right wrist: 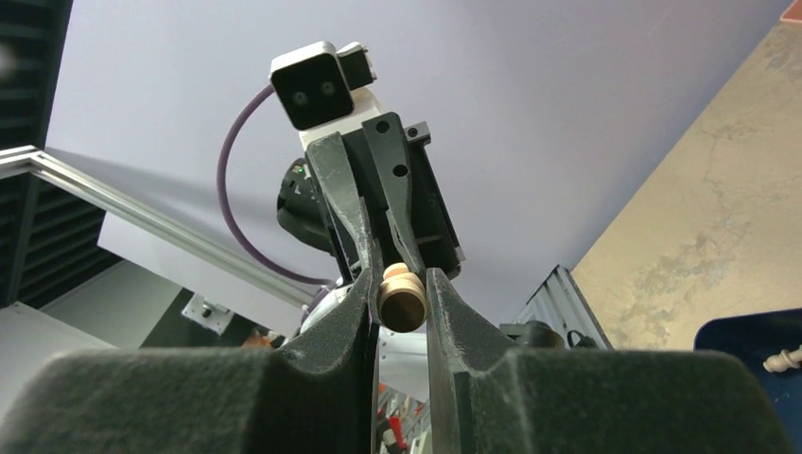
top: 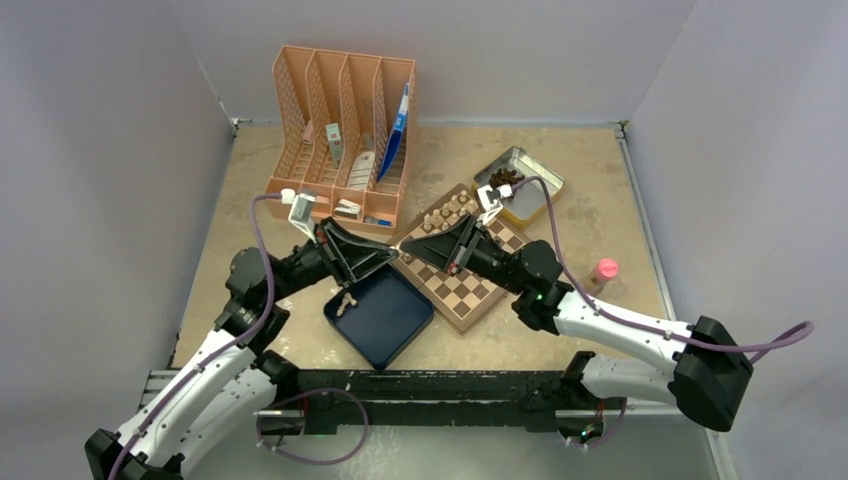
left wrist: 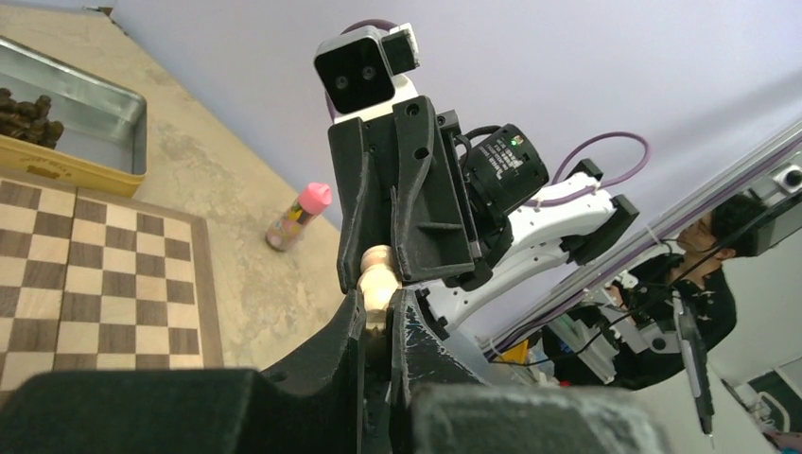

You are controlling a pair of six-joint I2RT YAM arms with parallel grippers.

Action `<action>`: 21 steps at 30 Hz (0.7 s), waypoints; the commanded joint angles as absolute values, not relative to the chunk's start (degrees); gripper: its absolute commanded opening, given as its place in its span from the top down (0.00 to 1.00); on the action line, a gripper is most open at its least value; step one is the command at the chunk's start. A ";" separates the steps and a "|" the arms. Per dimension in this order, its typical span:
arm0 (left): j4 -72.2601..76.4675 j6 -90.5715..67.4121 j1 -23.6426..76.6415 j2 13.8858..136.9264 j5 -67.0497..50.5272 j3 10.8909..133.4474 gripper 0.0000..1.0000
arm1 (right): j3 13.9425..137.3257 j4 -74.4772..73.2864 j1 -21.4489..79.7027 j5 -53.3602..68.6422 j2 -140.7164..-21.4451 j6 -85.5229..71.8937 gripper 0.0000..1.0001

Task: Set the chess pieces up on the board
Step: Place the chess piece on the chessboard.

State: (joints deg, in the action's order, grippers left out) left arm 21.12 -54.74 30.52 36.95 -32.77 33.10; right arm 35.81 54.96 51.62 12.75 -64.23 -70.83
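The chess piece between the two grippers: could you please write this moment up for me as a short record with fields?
left gripper: shut on the chess piece
right gripper: shut on the same chess piece, from the opposite end
chess piece: pale wood, held in the air by both grippers, tip to tip
board: a group of standing pieces at its far end, near squares bare
blue tray: a few loose pieces lie in it
metal tin: holds dark pieces
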 commanded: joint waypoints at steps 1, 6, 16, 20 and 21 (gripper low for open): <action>13.54 -47.60 30.56 35.69 -28.75 38.27 1.00 | 34.42 55.43 51.02 11.03 -62.61 -69.66 0.77; -0.67 -38.60 30.51 36.53 -25.48 43.91 1.00 | 33.43 48.65 50.82 7.06 -58.08 -65.53 0.55; -29.66 -22.35 30.50 52.85 -22.14 61.42 1.00 | 36.67 28.11 50.85 0.24 -51.01 -51.83 0.10; -35.80 -18.52 30.55 60.77 -21.06 68.79 1.00 | 36.76 22.20 50.82 -3.07 -47.83 -48.42 0.01; -37.55 -17.67 30.52 62.79 -20.38 70.46 1.00 | 36.54 21.10 50.86 -4.33 -46.84 -47.99 0.01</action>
State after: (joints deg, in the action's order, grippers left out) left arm -27.59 -24.45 30.65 57.65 -22.83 63.24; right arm 34.11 27.22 50.98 1.30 -50.48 -53.45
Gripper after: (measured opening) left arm 0.053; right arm 0.985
